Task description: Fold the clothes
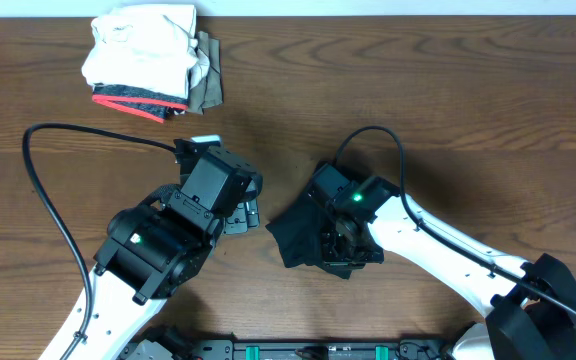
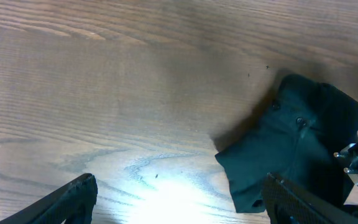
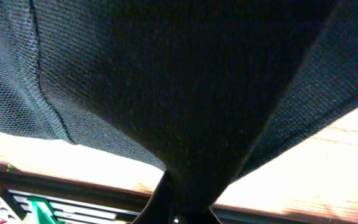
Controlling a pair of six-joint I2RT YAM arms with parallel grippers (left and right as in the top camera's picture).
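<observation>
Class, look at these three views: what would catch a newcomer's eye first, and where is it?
The crumpled black shirt lies mid-table, bunched in the shut right gripper, whose wrist view it nearly fills. The left gripper hangs open just left of it, holding nothing. A stack of folded garments sits at the far left corner.

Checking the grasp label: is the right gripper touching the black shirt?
Touching. The right wrist view shows the black shirt pinched into the shut right gripper, fabric fanning out from its tips.
</observation>
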